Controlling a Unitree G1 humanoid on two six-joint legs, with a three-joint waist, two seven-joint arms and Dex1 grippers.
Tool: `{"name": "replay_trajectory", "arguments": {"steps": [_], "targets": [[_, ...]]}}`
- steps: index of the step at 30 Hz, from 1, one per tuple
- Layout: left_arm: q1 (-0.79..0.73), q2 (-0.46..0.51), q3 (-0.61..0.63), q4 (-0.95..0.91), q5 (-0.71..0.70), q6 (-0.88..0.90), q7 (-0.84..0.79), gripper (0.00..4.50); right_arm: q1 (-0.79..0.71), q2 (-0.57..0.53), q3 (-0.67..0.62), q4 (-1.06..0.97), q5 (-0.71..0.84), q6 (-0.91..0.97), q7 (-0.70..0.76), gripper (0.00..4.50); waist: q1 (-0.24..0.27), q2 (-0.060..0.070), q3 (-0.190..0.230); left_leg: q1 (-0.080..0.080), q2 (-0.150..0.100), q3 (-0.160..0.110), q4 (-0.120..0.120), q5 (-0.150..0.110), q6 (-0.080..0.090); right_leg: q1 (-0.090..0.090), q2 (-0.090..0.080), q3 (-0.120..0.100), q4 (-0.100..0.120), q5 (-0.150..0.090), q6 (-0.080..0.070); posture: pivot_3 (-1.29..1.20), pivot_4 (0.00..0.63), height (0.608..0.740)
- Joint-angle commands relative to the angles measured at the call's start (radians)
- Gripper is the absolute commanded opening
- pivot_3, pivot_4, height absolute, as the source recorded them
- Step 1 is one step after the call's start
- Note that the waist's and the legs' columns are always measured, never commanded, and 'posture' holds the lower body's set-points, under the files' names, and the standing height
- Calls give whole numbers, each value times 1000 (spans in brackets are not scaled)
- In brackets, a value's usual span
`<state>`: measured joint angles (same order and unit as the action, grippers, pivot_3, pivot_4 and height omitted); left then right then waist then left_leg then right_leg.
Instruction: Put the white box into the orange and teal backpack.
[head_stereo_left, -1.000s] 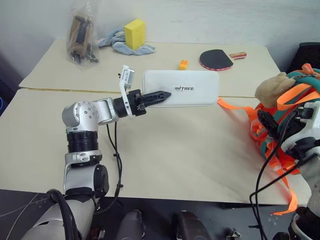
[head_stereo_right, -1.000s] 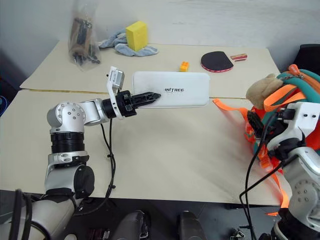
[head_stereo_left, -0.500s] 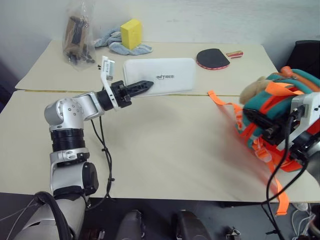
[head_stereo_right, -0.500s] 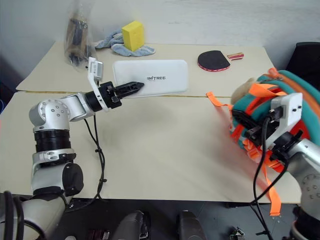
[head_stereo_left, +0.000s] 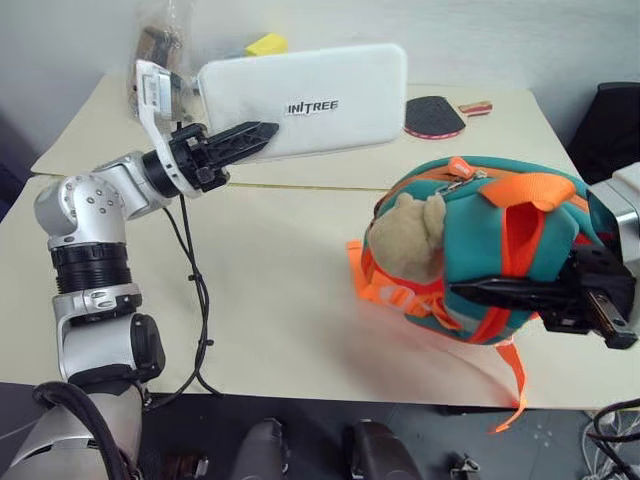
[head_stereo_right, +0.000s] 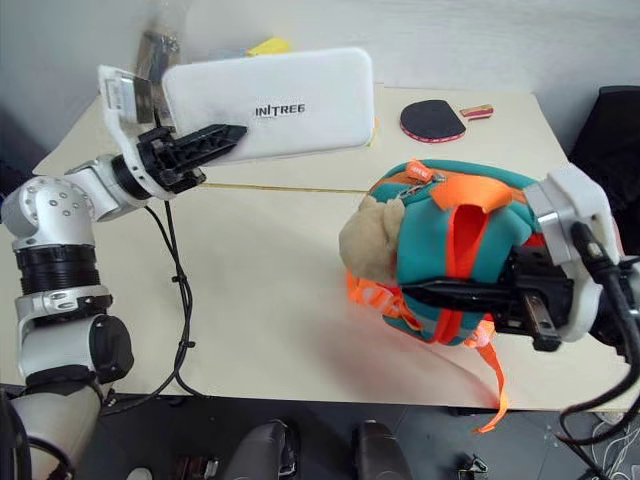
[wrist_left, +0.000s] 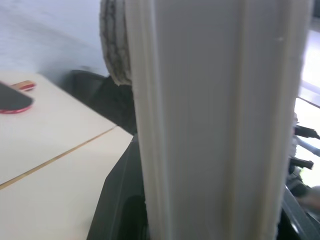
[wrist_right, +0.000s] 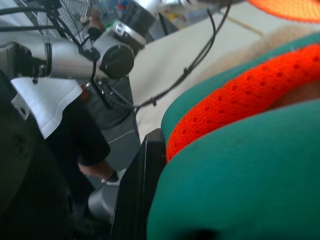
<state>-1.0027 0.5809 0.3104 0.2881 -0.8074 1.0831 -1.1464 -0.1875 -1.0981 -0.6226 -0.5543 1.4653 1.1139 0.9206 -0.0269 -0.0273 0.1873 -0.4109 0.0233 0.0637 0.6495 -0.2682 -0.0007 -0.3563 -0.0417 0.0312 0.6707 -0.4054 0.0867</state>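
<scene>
White box hangs above the far-left table, pinched at one end by the left tool; right tool clamps the orange and teal backpack, whose zip looks closed, risking a blocked insertion

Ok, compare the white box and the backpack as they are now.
The white box is flat, rigid and plain white; the backpack is puffy, orange and teal, with a tan plush toy. The box is up off the table; the backpack's bottom is at the tabletop. Shared: each is gripped by one claw, left claw and right claw.
</scene>
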Motion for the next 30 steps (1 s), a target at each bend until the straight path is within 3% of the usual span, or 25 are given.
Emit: {"name": "replay_trajectory", "arguments": {"steps": [1, 5, 10, 18, 24, 30], "targets": [[9, 24, -45, -76, -22, -57, -87, 1387, 21, -27, -65, 22, 17, -10, 19, 5, 1, 0, 0, 0, 0, 0, 0, 0, 0, 1, 0, 0, 0, 0, 0, 0, 150, 740], [9, -1, -158, -61, 94, -239, -113, 1387, 61, -41, -98, 27, 22, -4, 43, 5, 4, 0, 0, 2, 0, -1, 1, 1, 1, 3, 0, -1, 1, 0, 0, 0, 150, 740], [-62, -98, -274, 18, 220, -449, -123, 1387, 107, -64, -158, 20, 65, 16, 73, 5, 14, -1, 0, 2, -1, -2, 1, 1, 2, 4, 0, -1, -3, 1, 2, 0, 150, 740], [-114, -119, -332, 125, 280, -559, -229, 1387, 159, -51, -189, -13, 54, 5, 68, 5, 25, -1, 0, 1, -1, -1, -1, -1, 4, 4, 0, -1, -6, 1, 2, 0, 150, 740], [-195, -109, -307, 233, 274, -555, -278, 1387, 203, -57, -244, -33, 77, 9, 73, 5, 26, -1, 1, 0, -2, -2, 2, -1, 5, 4, -1, -1, -5, 2, 3, 0, 150, 740], [-165, -134, -360, 180, 303, -569, -330, 1387, 213, -84, -282, -22, 81, 22, 74, 5, 25, -1, 1, 0, -2, -2, 1, -1, 5, 4, -1, -1, -6, 2, 3, 0, 150, 740]]}}
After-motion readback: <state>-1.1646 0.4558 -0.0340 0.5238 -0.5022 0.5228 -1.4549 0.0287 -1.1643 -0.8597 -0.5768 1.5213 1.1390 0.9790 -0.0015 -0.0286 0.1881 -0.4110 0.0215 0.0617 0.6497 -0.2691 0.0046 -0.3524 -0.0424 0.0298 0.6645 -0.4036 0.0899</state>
